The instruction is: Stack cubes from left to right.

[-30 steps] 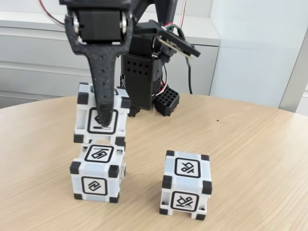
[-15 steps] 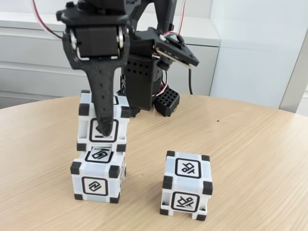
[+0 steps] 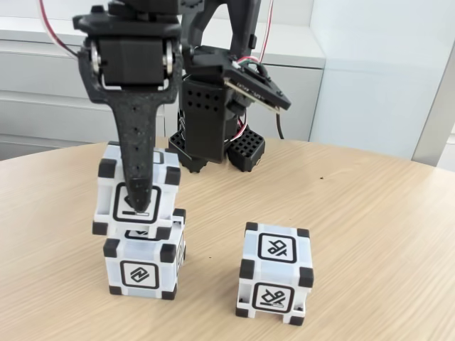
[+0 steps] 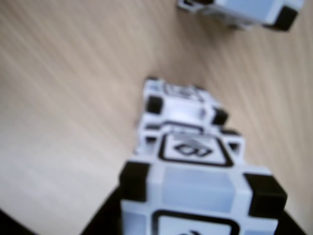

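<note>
Lower right of the fixed view, a loose cube (image 3: pixel 274 273) is sitting alone on the table (image 3: pixel 370 213). Lower left, the gripper (image 3: pixel 137 202) is pinching a top cube (image 3: pixel 135 190) over the base cube (image 3: pixel 144 259), slightly off-centre. They're looking light, rigid and slick, so gripping flat opposite faces seems safest.

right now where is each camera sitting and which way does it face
Fixed view: low at the table's near edge, facing the arm's base; shows the gripper clamping the held cube above the lower cube.
Wrist view: rides the gripper, looking down along the held cube.
Shared: both show the lone cube.
</note>
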Motion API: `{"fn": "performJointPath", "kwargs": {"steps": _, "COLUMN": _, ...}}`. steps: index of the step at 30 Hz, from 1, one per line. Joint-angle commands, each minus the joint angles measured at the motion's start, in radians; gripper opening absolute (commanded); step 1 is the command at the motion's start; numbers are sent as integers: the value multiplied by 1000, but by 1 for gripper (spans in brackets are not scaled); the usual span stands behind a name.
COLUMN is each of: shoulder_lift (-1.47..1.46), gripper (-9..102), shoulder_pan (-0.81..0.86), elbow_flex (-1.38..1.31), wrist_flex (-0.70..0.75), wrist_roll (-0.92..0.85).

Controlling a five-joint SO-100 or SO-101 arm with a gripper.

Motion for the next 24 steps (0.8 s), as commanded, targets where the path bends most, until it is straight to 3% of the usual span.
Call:
{"fn": "performJointPath", "kwargs": {"steps": 1, "shoulder_lift": 21, "gripper": 0, "shoulder_pan": 9, "elbow_flex": -6, "wrist_flex": 5, "wrist_roll": -17}}
{"fn": "performJointPath", "kwargs": {"steps": 7, "shoulder_lift": 21, "gripper": 29, "shoulder_pan": 9, "elbow_flex": -6, "wrist_flex": 6, "wrist_roll": -29}}
{"fn": "performJointPath", "kwargs": {"steps": 16, "shoulder_lift": 58, "gripper": 35, "shoulder_pan": -5, "elbow_flex": 3, "wrist_flex": 8, "wrist_roll": -20}}
{"fn": "performJointPath", "kwargs": {"steps": 24, "shoulder_lift": 350, "gripper": 43, "shoulder_pan": -78, "elbow_flex": 189, "wrist_flex": 8, "wrist_roll": -32}}
